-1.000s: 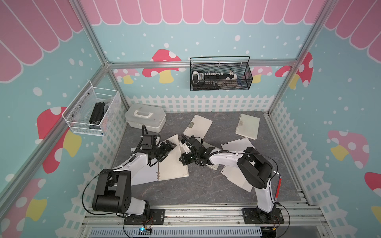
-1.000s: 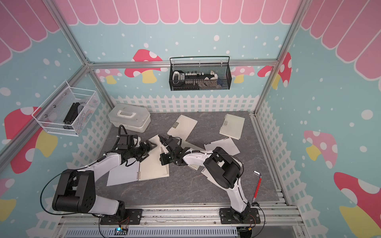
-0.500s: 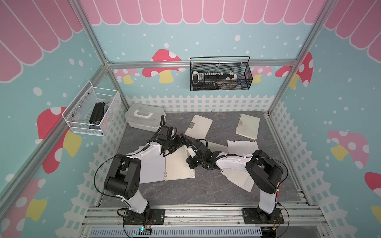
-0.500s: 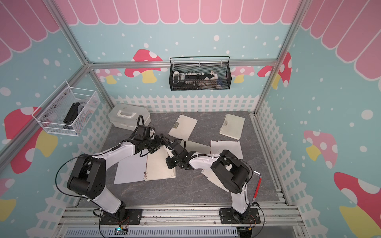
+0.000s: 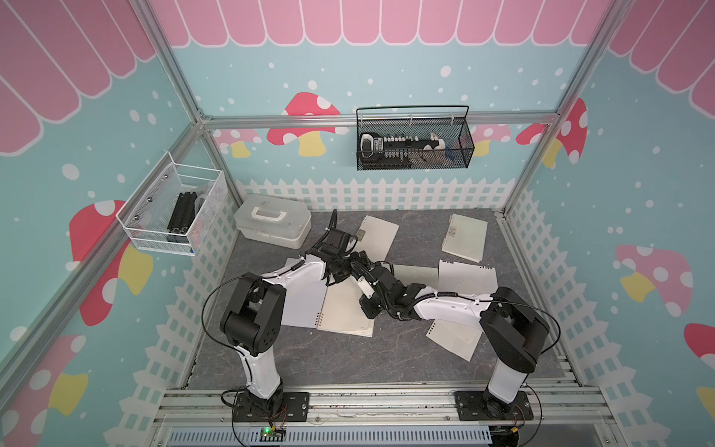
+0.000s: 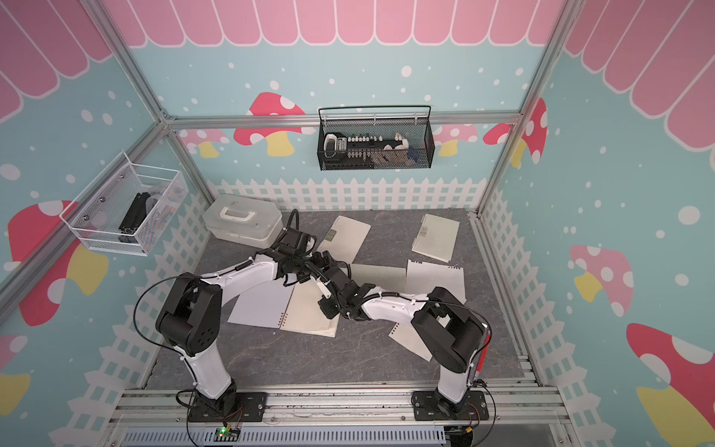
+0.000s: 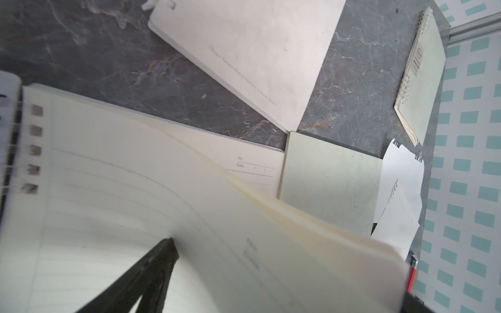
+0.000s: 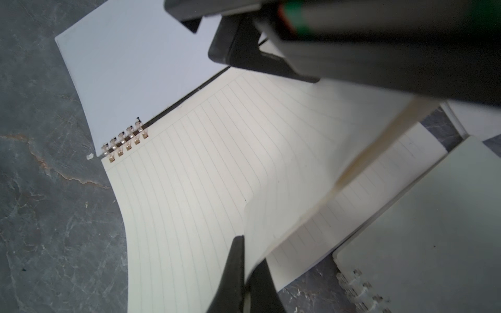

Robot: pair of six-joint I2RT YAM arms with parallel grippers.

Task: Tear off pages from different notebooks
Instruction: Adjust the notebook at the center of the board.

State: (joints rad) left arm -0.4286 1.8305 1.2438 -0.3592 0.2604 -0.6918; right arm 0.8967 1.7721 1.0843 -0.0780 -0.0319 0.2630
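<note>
Nearest the arm bases, a loose page (image 5: 456,342) is lying flat on the grey floor (image 5: 329,360), right of the open notebook (image 5: 348,313) and partly covered by the right arm. The open notebook is lying mid-floor, its white cover (image 5: 303,305) spread to the left and its lined cream leaves to the right, with the wire coil (image 8: 126,142) between them.

A sheaf of lifted pages (image 8: 271,216) is being raised off that notebook's right half; the number of sheets cannot be told. Its free edge is being pinched by the right gripper (image 8: 245,252), whose fingers are pressed together on the paper. The left gripper (image 5: 337,273) is being held over the open notebook's far end with its fingers wide apart. One finger (image 7: 151,271) is lying on or just above a lined leaf, and the arched sheaf is passing between it and the other, of which only a dark corner is showing.

Just right of the open notebook, a pale-green notebook (image 5: 418,273) is lying closed. Further right, torn pages (image 5: 468,276) with ragged punch holes are lying overlapped. Beyond the open notebook a middle notebook (image 5: 377,236) is lying closed, and far to its right, a corner notebook (image 5: 466,238). Beyond and left of the open notebook, a white plastic box (image 5: 272,224) is standing. Farthest off, a black wire basket (image 5: 414,143) is hanging on the back wall.
</note>
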